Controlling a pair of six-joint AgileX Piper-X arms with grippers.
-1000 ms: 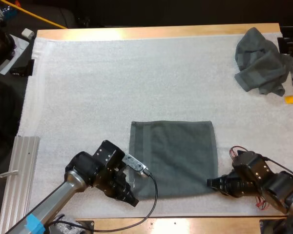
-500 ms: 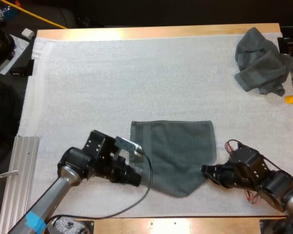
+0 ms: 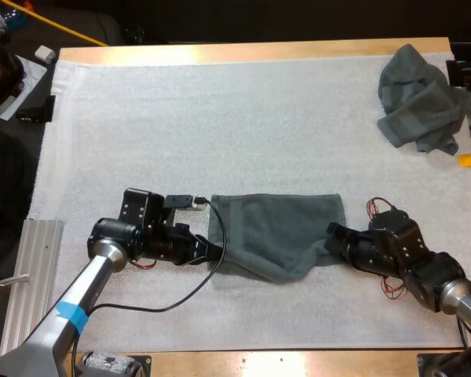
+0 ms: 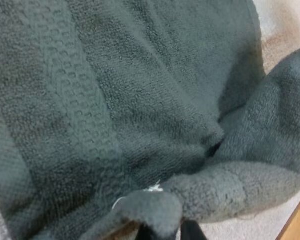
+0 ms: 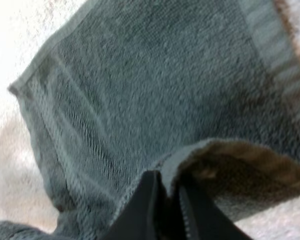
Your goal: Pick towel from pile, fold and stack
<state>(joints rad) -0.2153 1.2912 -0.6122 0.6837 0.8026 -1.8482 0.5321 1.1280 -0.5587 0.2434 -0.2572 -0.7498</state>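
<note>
No legible text, label, brand, number or sign stands on any surface, in the high view or either wrist view.

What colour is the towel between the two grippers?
The towel is dark grey-green, best seen in the left wrist view.

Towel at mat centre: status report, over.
Both shut on towel: left gripper at its left end, right gripper at its right end. Near edge raised, partly folded. Nothing in the way; crumpled towel far right.
</note>
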